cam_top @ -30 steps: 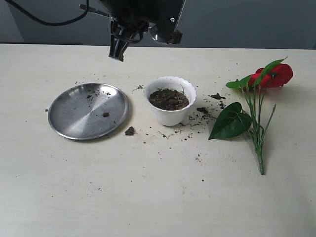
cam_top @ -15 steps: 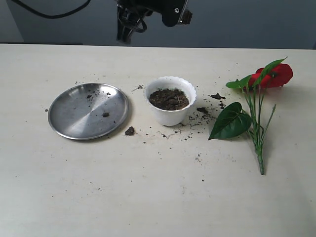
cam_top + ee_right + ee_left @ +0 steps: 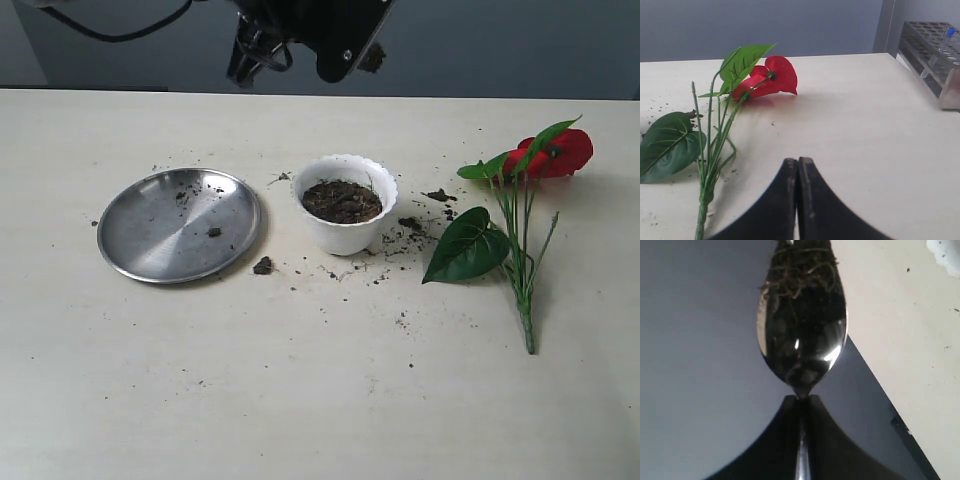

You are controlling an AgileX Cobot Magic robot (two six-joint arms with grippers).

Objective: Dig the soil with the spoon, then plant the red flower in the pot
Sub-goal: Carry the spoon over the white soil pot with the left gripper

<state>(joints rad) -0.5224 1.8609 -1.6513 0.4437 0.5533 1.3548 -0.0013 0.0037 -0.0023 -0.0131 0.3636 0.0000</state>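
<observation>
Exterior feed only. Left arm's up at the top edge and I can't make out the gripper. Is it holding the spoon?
Observer: Yes. In the left wrist view the left gripper is shut on the handle of the spoon, with the bowl pointing away from the fingers.
Operator: Anything in the bowl?
Observer: A clump of dark, fibrous soil sits at the far tip of the bowl. Nearer the handle the metal looks bare and shiny.
</observation>
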